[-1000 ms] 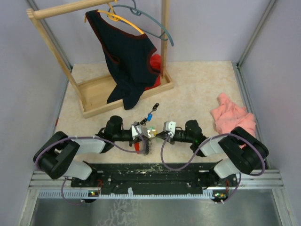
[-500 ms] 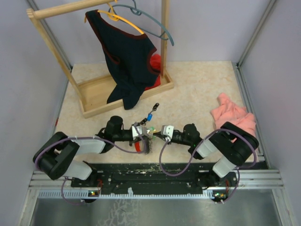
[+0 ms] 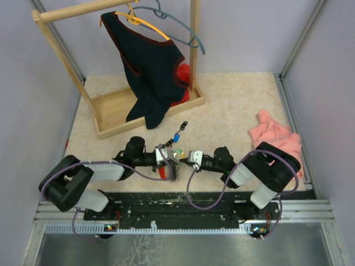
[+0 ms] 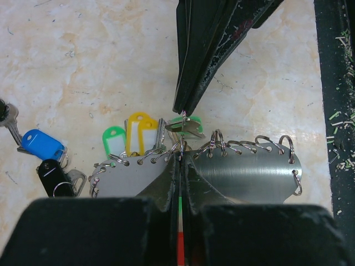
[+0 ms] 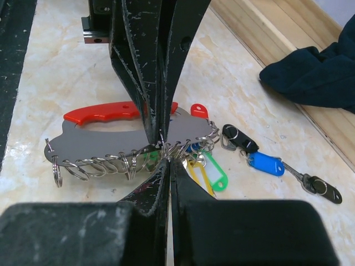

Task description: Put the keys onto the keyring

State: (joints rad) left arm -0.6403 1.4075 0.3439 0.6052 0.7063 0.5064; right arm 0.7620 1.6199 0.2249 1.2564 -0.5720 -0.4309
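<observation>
Beige tabletop, keyring in left gripper (clamped edgewise)

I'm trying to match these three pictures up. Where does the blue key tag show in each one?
Top external: the blue key tag is a tiny speck at the very centre of the picture.
Left wrist: far left, at mid-height.
Right wrist: right of centre, below mid-height.
Shared landmark: the keyring, a grey metal plate edged with small rings.

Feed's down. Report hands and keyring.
Left hand shut on keyring. Right hand shut on green key at the ring row. Blue key loose beside; nothing blocking.
</observation>
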